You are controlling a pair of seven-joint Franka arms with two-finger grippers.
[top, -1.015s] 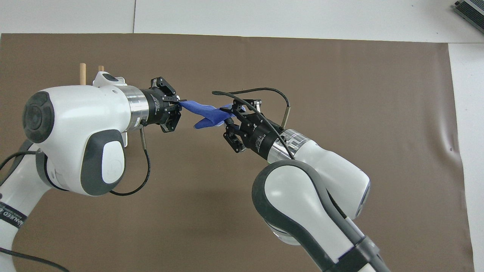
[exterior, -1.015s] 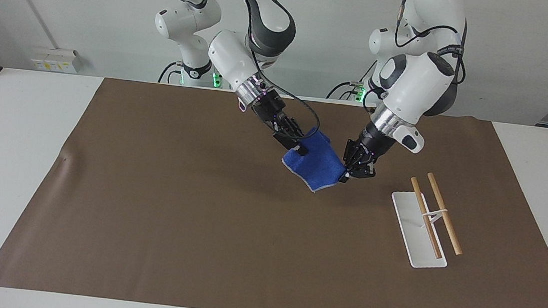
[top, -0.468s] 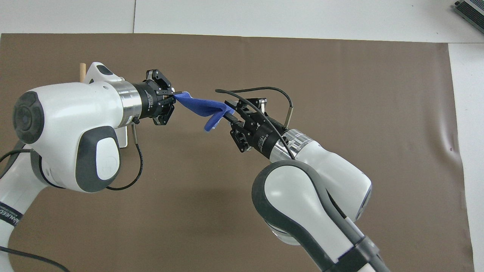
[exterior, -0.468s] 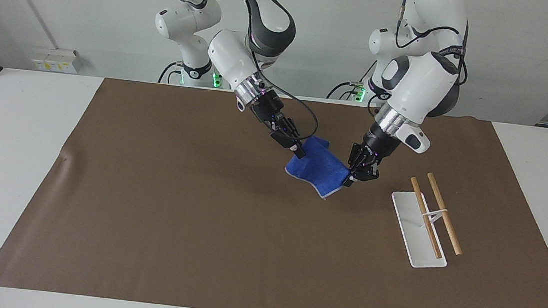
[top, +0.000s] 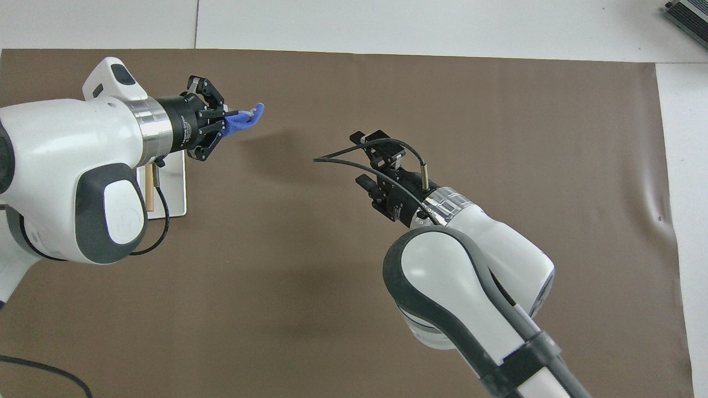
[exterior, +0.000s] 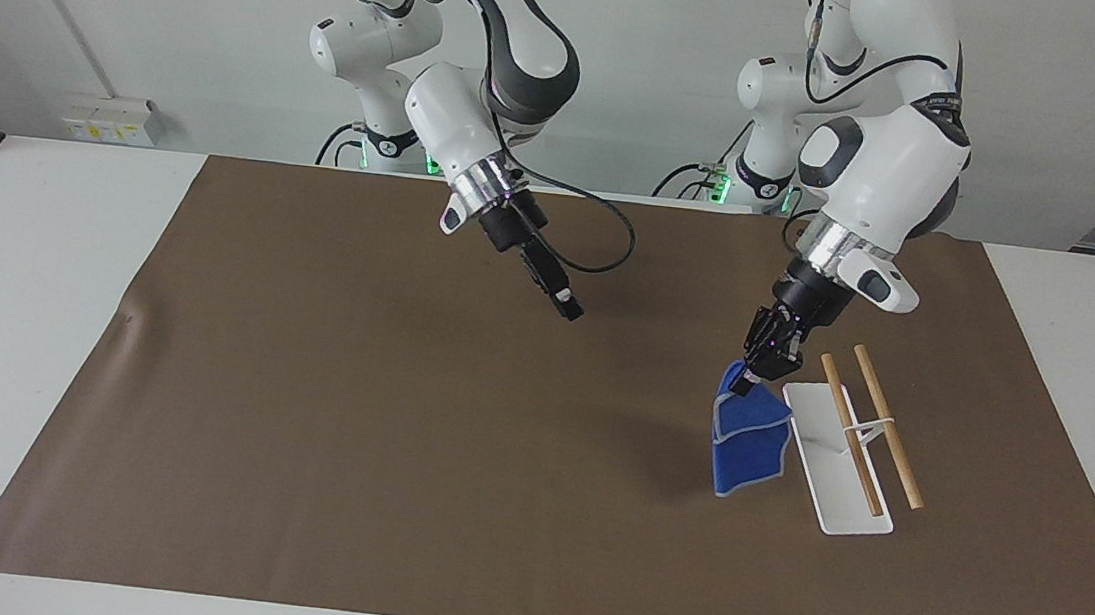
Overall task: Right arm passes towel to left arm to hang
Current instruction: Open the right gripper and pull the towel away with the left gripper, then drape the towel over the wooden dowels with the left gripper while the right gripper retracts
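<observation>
The blue towel [exterior: 748, 439] hangs down from one corner pinched in my left gripper [exterior: 747, 381], which is shut on it. It dangles over the brown mat, right beside the rack's white base [exterior: 821, 444]. In the overhead view the towel [top: 246, 115] pokes out as a short strip from the left gripper [top: 227, 118]. My right gripper [exterior: 565, 304] hovers over the middle of the mat, open and holding nothing; the overhead view shows it [top: 371, 159] with its fingers apart and its black cable [top: 354, 152] looping over it.
The rack has two wooden rods [exterior: 870, 426] raised on a white stand, toward the left arm's end of the table. In the overhead view my left arm covers most of the rack base [top: 172, 188]. The brown mat [exterior: 395, 433] covers most of the white table.
The right gripper opened, let go of the towel and pulled back toward its base. The left gripper swung the towel away to beside the rack, where it now hangs straight down.
</observation>
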